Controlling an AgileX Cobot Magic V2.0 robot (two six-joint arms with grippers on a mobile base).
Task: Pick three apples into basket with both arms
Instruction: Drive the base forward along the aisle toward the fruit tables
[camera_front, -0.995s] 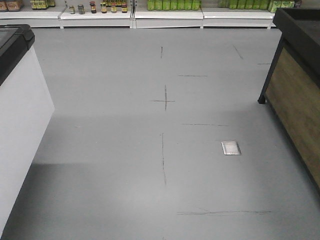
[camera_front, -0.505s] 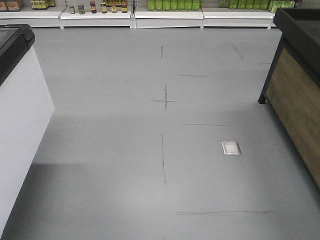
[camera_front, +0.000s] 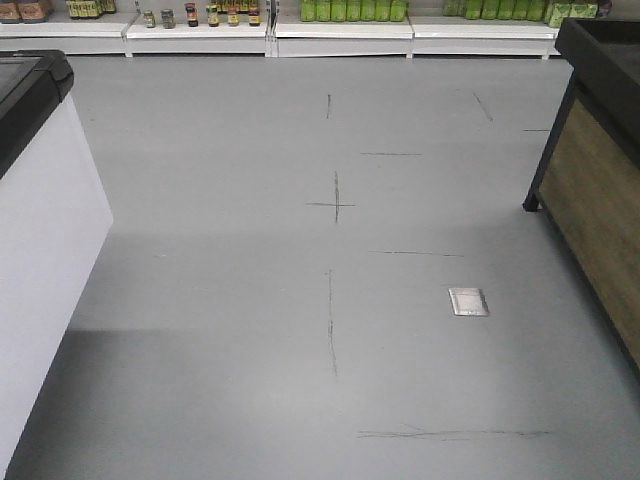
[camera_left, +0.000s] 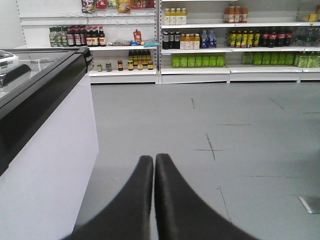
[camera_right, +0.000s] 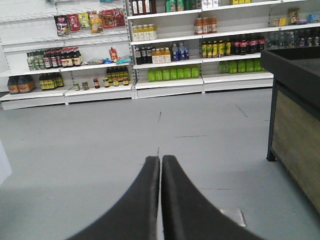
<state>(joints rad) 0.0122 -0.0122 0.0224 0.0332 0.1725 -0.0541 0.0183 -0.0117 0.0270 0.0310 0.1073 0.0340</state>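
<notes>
Grey floor (camera_front: 250, 320) only, no apples visible; left fingers (camera_left: 134, 205), right fingers (camera_right: 186, 205) pressed together, empty. Likely firm, slick: grip mid-girth.

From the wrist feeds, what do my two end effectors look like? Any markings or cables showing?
The left end effector has two matte black fingers, broad at the base, curving to narrow rounded tips. The right end effector looks the same. No markings or cables show on either; the arms themselves are out of view.
</notes>
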